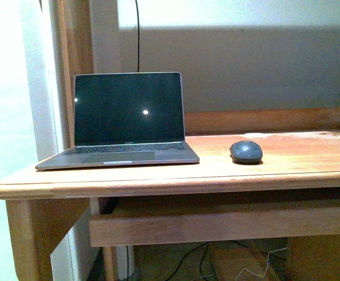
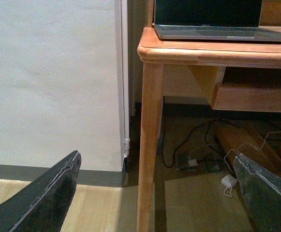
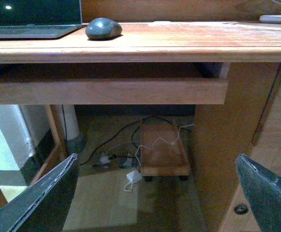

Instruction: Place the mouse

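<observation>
The dark grey oval mouse [image 1: 246,151] lies on the wooden desk [image 1: 298,167], just right of the open laptop [image 1: 126,123]. It also shows in the right wrist view [image 3: 103,28], on the desktop beside the laptop's corner [image 3: 31,30]. Neither arm shows in the front view. My left gripper [image 2: 157,193] is open and empty, low in front of the desk's left leg [image 2: 149,145]. My right gripper [image 3: 157,193] is open and empty, low before the desk, below its top, well clear of the mouse.
A pull-out shelf [image 3: 106,92] runs under the desktop. Cables, a white charger [image 3: 133,177] and a low wooden stand [image 3: 162,152] lie on the floor beneath. A side panel [image 3: 227,145] closes the desk's right. A white wall [image 2: 48,82] stands left of the desk.
</observation>
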Controlling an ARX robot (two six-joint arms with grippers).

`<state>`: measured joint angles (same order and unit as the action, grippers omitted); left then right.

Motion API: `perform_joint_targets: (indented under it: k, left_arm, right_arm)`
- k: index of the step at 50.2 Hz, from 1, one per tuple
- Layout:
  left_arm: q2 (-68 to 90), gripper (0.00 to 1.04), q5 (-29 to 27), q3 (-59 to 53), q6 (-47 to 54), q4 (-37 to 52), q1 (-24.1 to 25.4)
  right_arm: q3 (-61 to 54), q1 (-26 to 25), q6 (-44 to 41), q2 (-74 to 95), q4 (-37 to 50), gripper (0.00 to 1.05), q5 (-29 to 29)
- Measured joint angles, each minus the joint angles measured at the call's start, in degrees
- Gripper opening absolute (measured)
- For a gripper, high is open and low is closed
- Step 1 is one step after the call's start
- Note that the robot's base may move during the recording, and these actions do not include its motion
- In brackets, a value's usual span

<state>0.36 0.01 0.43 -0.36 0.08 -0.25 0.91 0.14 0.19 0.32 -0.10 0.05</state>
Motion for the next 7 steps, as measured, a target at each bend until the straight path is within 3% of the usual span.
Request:
perform_joint_targets:
  k: [7]
  left_arm:
    - [0.00,0.97,0.00,0.00,0.00,0.00,0.00]
  right_arm:
    - [0.00,0.00,0.00,0.00,0.00,0.97,0.00]
